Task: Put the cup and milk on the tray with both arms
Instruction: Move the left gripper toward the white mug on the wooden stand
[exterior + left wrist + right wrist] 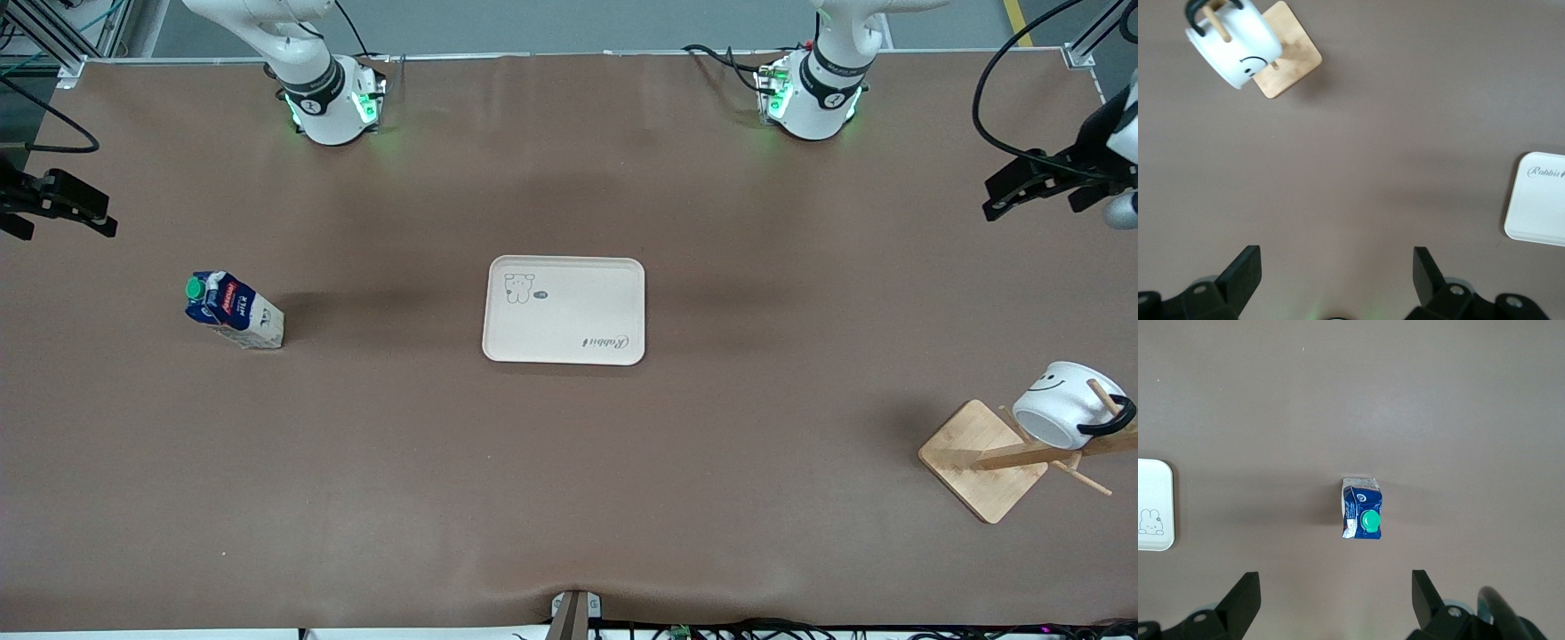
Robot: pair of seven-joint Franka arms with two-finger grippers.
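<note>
The cream tray (pixel 578 307) lies mid-table with nothing on it. The milk (pixel 233 309) stands toward the right arm's end, its green cap up. My right gripper (pixel 64 222) hovers over that end of the table, open and holding nothing. In the right wrist view the milk (pixel 1363 509) shows past the open right gripper (pixel 1336 597). The white smiley cup (pixel 1067 404) hangs tilted on a wooden rack peg toward the left arm's end. My left gripper (pixel 1038 203) is up over that end, open and holding nothing. The left wrist view shows the cup (pixel 1231 47) well away from the left gripper (pixel 1337 273).
The rack's square wooden base (pixel 982 460) sits near the table's corner, pegs sticking out. Both arm bases, lit green, stand along the table edge farthest from the front camera. Brown tabletop surrounds the tray, whose edge shows in both wrist views (pixel 1538 200) (pixel 1151 503).
</note>
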